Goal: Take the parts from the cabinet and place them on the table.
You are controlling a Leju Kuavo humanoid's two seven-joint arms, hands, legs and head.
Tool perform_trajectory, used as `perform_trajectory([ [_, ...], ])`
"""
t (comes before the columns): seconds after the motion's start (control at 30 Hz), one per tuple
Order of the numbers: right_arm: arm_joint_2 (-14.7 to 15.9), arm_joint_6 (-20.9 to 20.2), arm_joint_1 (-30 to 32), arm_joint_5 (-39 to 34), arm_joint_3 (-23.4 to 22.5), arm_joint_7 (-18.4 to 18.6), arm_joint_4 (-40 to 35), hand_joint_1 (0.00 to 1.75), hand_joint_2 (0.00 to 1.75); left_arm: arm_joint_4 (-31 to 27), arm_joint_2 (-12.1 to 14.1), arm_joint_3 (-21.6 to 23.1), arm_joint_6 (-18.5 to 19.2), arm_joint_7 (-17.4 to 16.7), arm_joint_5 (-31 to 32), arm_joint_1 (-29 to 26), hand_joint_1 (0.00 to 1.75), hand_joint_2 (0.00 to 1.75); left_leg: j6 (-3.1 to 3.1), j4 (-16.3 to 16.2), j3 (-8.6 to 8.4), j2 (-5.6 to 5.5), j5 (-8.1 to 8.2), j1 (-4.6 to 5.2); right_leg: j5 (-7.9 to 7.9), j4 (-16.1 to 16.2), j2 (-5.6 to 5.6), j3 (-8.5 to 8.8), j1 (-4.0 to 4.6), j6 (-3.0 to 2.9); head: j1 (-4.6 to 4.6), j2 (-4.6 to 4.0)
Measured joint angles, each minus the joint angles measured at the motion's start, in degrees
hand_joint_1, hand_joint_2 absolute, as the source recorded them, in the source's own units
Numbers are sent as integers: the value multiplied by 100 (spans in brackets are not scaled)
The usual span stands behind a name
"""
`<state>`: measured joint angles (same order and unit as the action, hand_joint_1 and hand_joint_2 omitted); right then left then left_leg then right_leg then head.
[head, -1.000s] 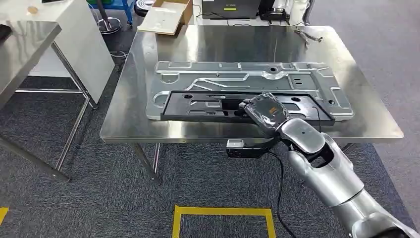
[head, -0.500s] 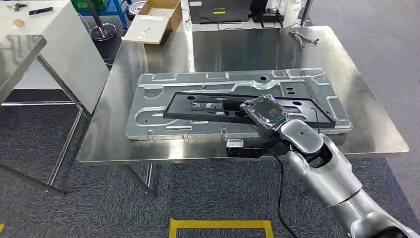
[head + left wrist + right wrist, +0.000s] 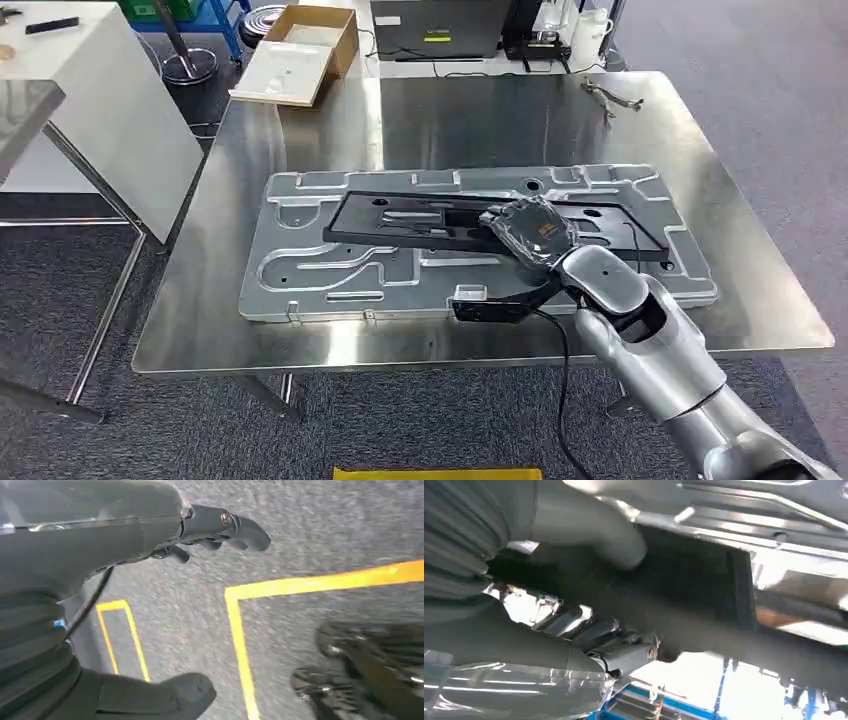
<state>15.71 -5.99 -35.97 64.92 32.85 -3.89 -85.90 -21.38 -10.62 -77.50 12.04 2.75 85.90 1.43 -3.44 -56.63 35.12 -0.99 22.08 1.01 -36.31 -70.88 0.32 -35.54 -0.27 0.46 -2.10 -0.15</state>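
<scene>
The right hand (image 3: 528, 230) is letting go of the black frame part (image 3: 420, 215) over the silver panel (image 3: 300, 270) on the worktop (image 3: 300, 130); the left hand's (image 3: 150, 535) fingers hang apart, holding nothing.

- The head view is looking forward and down from high up onto the steel table (image 3: 300, 345).
- The left wrist view is facing the carpet floor (image 3: 320, 525) closely.
- The right wrist view is sitting tight against the black part (image 3: 704, 580), sharing it with the head view (image 3: 400, 215).
</scene>
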Motion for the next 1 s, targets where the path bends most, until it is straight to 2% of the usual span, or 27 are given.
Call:
perform_trajectory([
  [0.03, -11, -4, 36, 0, 0, -7, 7, 0, 0, 0, -2, 0, 13, -9, 13, -1, 0, 175, 13, -3, -36, 0, 46, -10, -36, -335, -3, -261, -42, 42, 2, 0],
  [0.07, -33, -9, 74, 9, 2, -7, 15, 0, 0, 0, -2, 0, 13, -11, 13, -5, 0, 175, 32, -7, -73, -3, 85, -23, 66, -426, -7, -406, -80, 83, 2, 0],
  [0.1, -37, -7, 88, 9, 2, -7, 24, 0, 0, 0, -9, -2, 11, -11, -15, -5, 0, 175, 49, -21, -113, -8, 125, -40, 279, -293, -10, -433, -113, 120, 2, 0],
  [0.13, -39, -9, 94, 9, 2, -11, 28, 0, 0, 0, -18, -24, 4, -15, -46, -5, 0, 0, 80, -53, -157, -14, 185, -65, 625, 83, -23, -348, -142, 154, 2, 0],
  [0.17, -39, -7, 88, 9, 2, -9, 28, 0, 0, 0, -22, -64, 2, -15, -81, -5, 0, 0, 116, -96, -199, -18, 247, -89, 952, 550, -37, -196, -163, 177, 2, 0],
  [0.2, -50, -7, 84, 9, 2, -9, 28, 0, 0, 0, -26, -96, 2, -17, -107, -5, 0, 0, 159, -143, -216, -19, 312, -96, 1206, 975, -69, -57, -178, 191, 4, 0],
  [0.23, -57, -4, 73, 9, 2, -9, 33, 0, 0, 0, -26, -114, 2, -35, -114, 9, 0, 0, 216, -226, -198, -22, 389, -70, 1113, 1138, -87, 8, -121, 176, 2, 0],
  [0.27, -65, -4, 85, 9, 2, -11, 31, 0, 0, 0, -26, -120, 2, -48, -112, 19, 0, 0, 244, -219, -182, -23, 404, -75, 1099, 1133, -65, 0, -124, 97, -2, 0],
  [0.3, -65, -4, 92, 11, 2, -11, 26, 0, 0, 0, -26, -127, 2, -52, -109, 22, 0, 0, 222, -239, -172, -18, 438, -62, 1114, 1170, -55, 8, -149, 86, 2, 0],
  [0.33, -65, -4, 87, 11, 4, -17, 26, 0, 0, -2, -26, -133, 2, -66, -105, 18, 0, 0, 98, -218, -181, -13, 432, -63, 1105, 1167, -49, 12, -134, 86, 0, 0],
  [0.43, -35, -4, 85, 11, 4, -15, 33, 0, 0, -2, -28, -140, 9, -77, -98, 18, 0, 0, 139, -183, -209, -7, 440, -76, 1069, 1166, -45, 23, -104, 31, 0, 0],
  [0.53, -35, -4, 82, 11, 7, -20, 35, 0, 0, -2, -31, -144, 13, -85, -94, 20, 0, 0, 182, -144, -244, -10, 442, -77, 1046, 1165, -48, 30, -101, 0, 0, 0],
  [0.6, -35, -4, 82, 11, 7, -20, 35, 0, 0, -2, -31, -153, 11, -116, -114, 22, 0, 0, 197, -136, -250, -10, 446, -77, 1035, 1165, -50, 32, -99, -10, 0, 0],
  [0.63, -35, -4, 82, 11, 9, -20, 37, 0, 0, -2, -31, -164, 11, -131, -116, 24, 0, 0, 231, -132, -253, -12, 447, -79, 1032, 1165, -52, 34, -100, -12, 0, 0],
  [0.67, -35, -4, 82, 11, 11, -22, 39, 0, 0, -2, -31, -188, 11, -151, -118, 27, 0, 0, 239, -140, -250, -14, 462, -77, 1033, 1172, -55, 38, -113, -11, 0, 0],
  [0.77, -35, -4, 79, 11, 28, -26, 63, 0, 0, -2, -26, -232, 2, -188, -118, 38, 0, 0, 196, -170, -240, -14, 491, -55, 1034, 1189, -62, 53, -141, 20, 0, 0],
  [0.8, -35, -4, 78, 11, 33, -31, 68, 0, 0, -2, -26, -234, 2, -206, -118, 38, 0, 0, 175, -157, -263, -18, 452, -44, 1077, 1230, -62, 80, -143, 59, 0, 0],
  [0.83, -35, -4, 76, 11, 31, -33, 66, 0, 0, -2, -28, -234, 2, -205, -118, 41, 0, 0, 127, -25, -339, -13, 369, -54, 1105, 1299, -51, 130, -117, 99, 0, 0],
  [0.87, -35, -2, 79, 11, 31, -33, 70, 0, 0, -2, -37, -236, 2, -208, -116, 48, 0, 0, 153, 120, -436, 32, 286, -129, 1023, 1260, -56, 143, -115, 94, 2, 0],
  [0.9, -35, -4, 54, 11, 31, -33, 77, 0, 0, -2, -44, -236, 4, -208, -116, 52, 0, 0, 131, 187, -458, 31, 257, -131, 862, 1098, -51, 71, -102, 99, 4, 0],
  [0.97, -92, -7, 58, 9, 33, -33, 87, 0, 0, -2, -52, -236, 11, -208, -116, 62, 0, 0, 118, 170, -442, 60, 255, -133, 426, 296, -38, -266, -118, 122, 2, 0],
  [1.0, -118, -9, 91, 9, 33, -35, 107, 0, 0, -2, -52, -238, 11, -208, -116, 68, 0, 0, 117, 155, -433, 63, 260, -131, 292, -92, -40, -436, -130, 149, 2, 0],
])
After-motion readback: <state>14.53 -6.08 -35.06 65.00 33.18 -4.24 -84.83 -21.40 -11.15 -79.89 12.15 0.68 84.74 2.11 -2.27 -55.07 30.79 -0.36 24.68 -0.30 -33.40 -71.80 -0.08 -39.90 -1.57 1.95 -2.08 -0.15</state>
